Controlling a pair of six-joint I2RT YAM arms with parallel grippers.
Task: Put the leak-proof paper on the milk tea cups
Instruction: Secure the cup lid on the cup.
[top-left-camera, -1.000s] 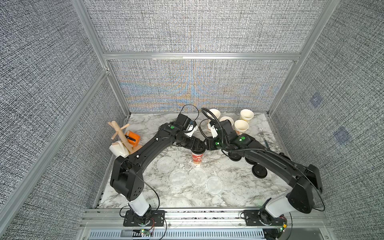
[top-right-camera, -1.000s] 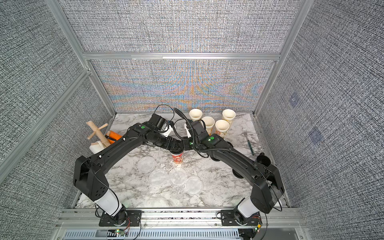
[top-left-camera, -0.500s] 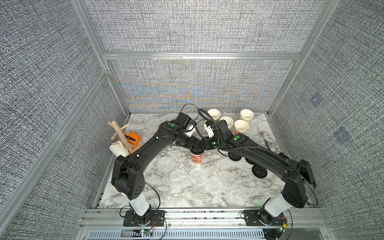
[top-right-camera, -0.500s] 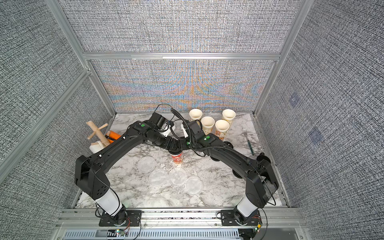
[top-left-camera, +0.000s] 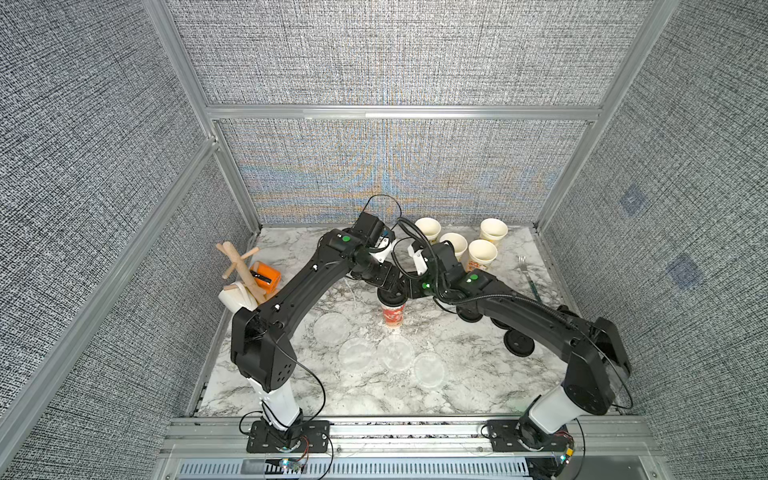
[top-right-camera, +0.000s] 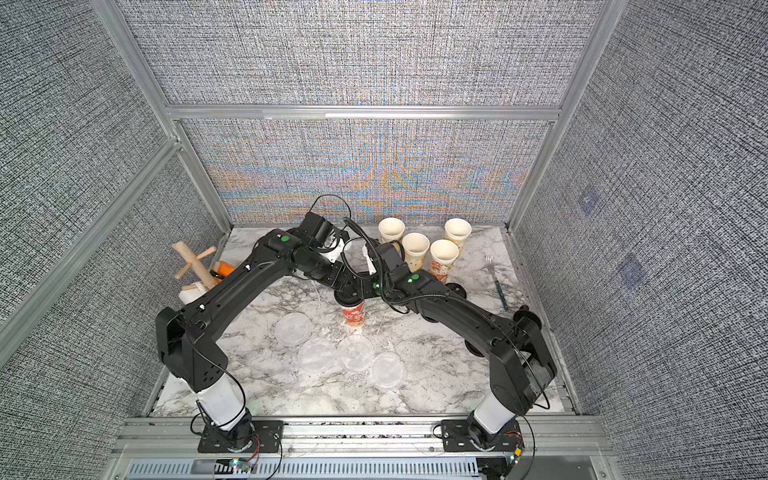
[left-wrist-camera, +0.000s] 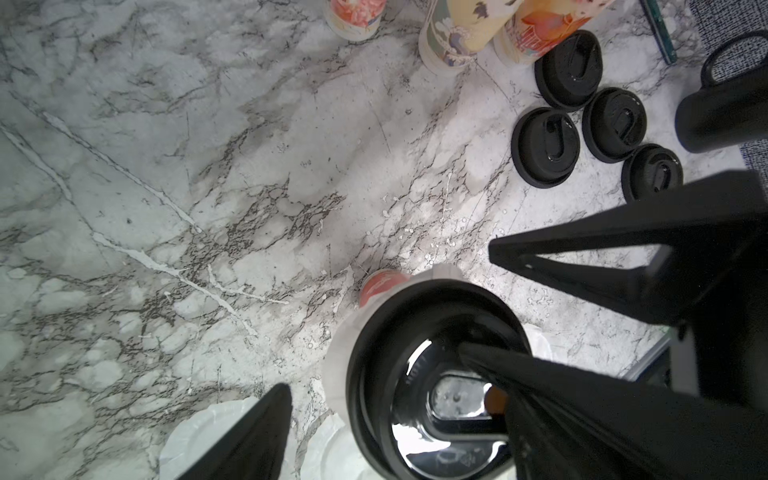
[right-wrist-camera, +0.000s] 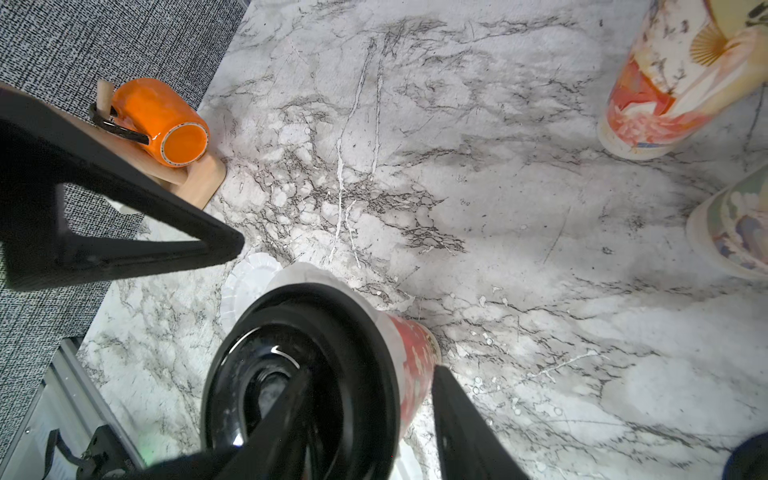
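While both arms reach in over the middle of the tabletop (top-left-camera: 478, 374), one milk tea cup (top-left-camera: 393, 316) stands upright there, well apart from the others, with a black lid (left-wrist-camera: 374, 332) seated on its mouth. A leak-proof paper disc (left-wrist-camera: 338, 365) lies between the lid and the cup rim, and its whitish edge shows as a skirt around the lid in both wrist views. The left gripper (left-wrist-camera: 372, 368) is spread wide and grips nothing: one finger rests on the lid's top and the other hangs clear beside the cup. The right gripper (right-wrist-camera: 372, 370) stands partly spread, with one finger across the lid's top and the other just beside the cup wall. Whether it clamps the lid I cannot tell. Four loose paper discs (top-left-camera: 331, 328) lie flat and close together between the capped cup and the front edge. Four open milk tea cups (top-left-camera: 482, 252) stand upright in a cluster at the back edge, right of centre. Four spare black lids (left-wrist-camera: 545, 145) lie toward the right edge, partly hidden under the right arm in both top views. A fork (top-left-camera: 525, 274) lies near the right edge. At the left edge a wooden rack (top-left-camera: 237, 259) carries an orange mug (top-left-camera: 266, 275) and a white mug (top-left-camera: 232, 296).
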